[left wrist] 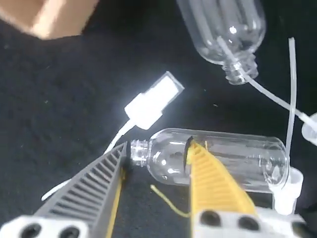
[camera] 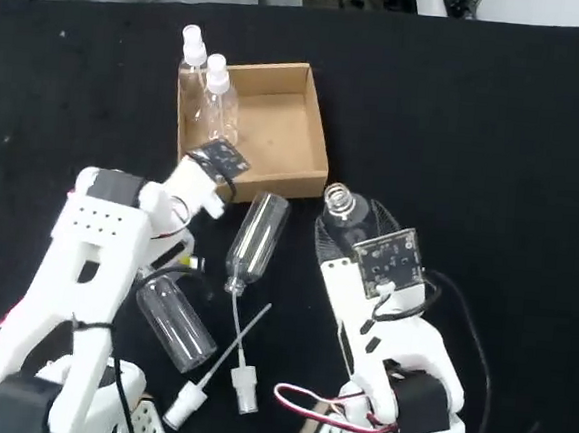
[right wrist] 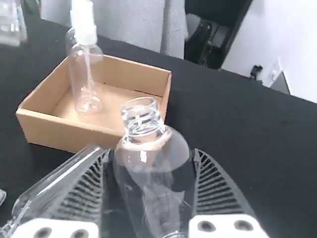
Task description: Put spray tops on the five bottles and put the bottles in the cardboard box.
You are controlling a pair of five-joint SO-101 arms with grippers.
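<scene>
Right gripper (right wrist: 151,166) is clamped on one upright uncapped bottle (right wrist: 143,119) beside the cardboard box (camera: 277,125). Left gripper (left wrist: 156,161) has its jaws apart over one of two lying bottles (camera: 176,325) (camera: 258,236) near the box. Two capped bottles (camera: 194,59) (camera: 219,96) stand at the box. Three loose spray tops (camera: 244,388) (camera: 186,404) (left wrist: 151,104) lie farther off.

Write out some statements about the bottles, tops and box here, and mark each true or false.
1. The right gripper holds an uncapped bottle. True.
2. The cardboard box has no bottles in it. False: a capped bottle stands inside.
3. Loose spray tops lie on the table. True.
4. The lying bottle nearest the box has its top on. False: its neck is bare.
</scene>
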